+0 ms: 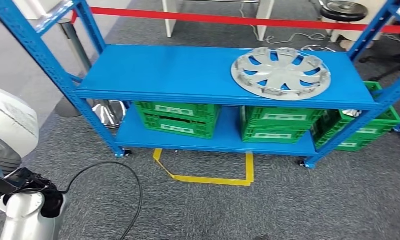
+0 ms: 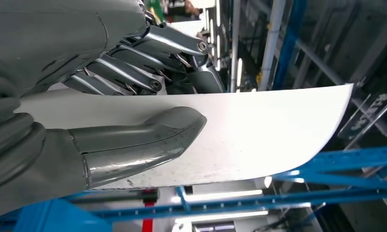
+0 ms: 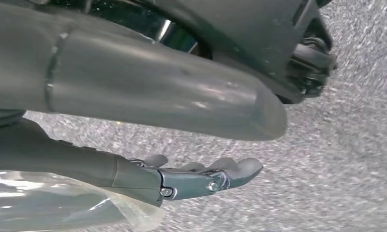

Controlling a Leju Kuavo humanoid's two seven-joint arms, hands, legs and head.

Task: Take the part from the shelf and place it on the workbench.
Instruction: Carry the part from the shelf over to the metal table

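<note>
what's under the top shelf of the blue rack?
Green crates on the lower shelf, two in front, more at the right end. The top shelf covers their insides.

I see grey carpet floor (image 1: 288,205) with yellow tape outline (image 1: 208,175), blue metal rack (image 1: 203,75), green crates (image 1: 180,117) underneath, red barrier tape (image 1: 213,19) behind.

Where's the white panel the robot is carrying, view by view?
Head view: white panel at the left edge, near the blue shelf.
Left wrist view: across the middle, gripped by the left hand.
Right wrist view: not in it; right hand over grey carpet.
Shared landmark: the blue shelf, head and left wrist views.
</note>
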